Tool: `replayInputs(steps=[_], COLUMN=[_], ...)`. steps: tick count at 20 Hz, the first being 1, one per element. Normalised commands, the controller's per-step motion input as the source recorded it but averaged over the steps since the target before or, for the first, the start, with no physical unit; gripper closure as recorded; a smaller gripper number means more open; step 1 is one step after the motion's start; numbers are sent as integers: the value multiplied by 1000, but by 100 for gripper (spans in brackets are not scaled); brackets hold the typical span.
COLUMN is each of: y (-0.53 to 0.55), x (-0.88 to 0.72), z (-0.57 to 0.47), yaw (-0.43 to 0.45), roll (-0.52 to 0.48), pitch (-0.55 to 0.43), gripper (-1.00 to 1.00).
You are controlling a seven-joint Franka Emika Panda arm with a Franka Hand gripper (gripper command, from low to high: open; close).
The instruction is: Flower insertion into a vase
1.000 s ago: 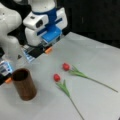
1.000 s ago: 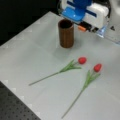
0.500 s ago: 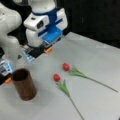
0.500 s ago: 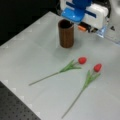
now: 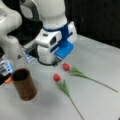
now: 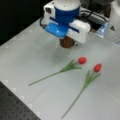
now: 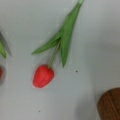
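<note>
Wrist view: tulip (image 7: 43, 75) on the table (image 7: 100, 37), nothing picked yet.
Over the last second the arm moved across and a little down toward the tulips; flowers and vase (image 7: 111, 105) sit where they were, no flower inserted yet. Tulip bloom is at 8 o'clock of frame centre, its stem running off toward 1 o'clock; second tulip (image 7: 2, 50) just shows at the 9 o'clock edge; vase rim in the 4 o'clock corner. In a front view the gripper (image 5: 53, 61) hangs well above the table, the vase (image 5: 24, 84) upright and empty at its 8 o'clock, both flowers lying flat at its 4 o'clock. Fingers hidden under the blue mount: can't tell if they're apart or closed. Nothing visibly held.
</note>
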Motion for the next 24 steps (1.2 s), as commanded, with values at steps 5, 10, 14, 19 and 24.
replayInputs(steps=[5, 10, 14, 19, 24], y=[-207, -129, -47, -52, -72], x=[338, 221, 160, 92, 7], z=[-181, -169, -164, -243, -244], yaw=[1, 3, 19, 50, 89], roll=[-21, -27, -25, 12, 9], pitch=[158, 90, 41, 23, 2], gripper=[-100, -100, -100, -100, -100])
